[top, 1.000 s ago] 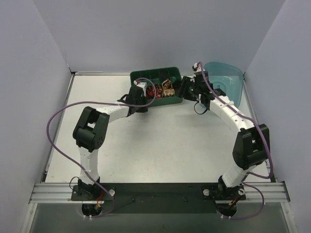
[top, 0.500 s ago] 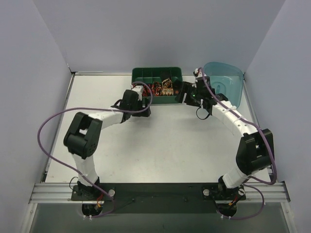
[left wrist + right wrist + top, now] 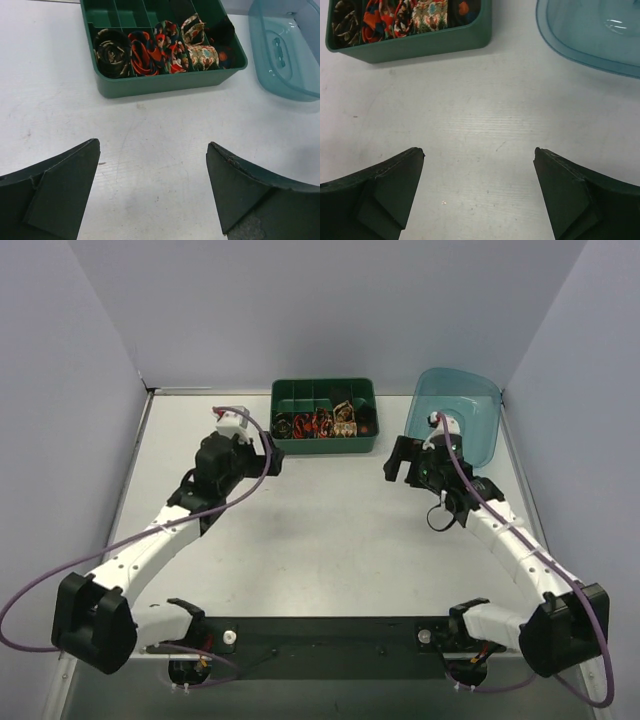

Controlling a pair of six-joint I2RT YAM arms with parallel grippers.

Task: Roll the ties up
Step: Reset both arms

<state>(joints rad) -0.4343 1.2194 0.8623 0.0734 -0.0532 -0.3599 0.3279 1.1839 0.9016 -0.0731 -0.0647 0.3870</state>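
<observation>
Lying coiled in the tray (image 3: 165,86), ties (image 3: 145,50) beyond both spread jaws.

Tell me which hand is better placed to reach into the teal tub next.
Right, probably. The right hand, open and empty, sits just in front of the tub; the left hand, also open, faces the green tray, farther off.

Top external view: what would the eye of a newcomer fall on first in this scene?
The brightest spot is the row of rolled ties, red, gold and beige coils packed side by side in the green tray at the far middle of the table. To its right stands a translucent teal tub. The left gripper and right gripper hang open over bare table, holding nothing.
</observation>
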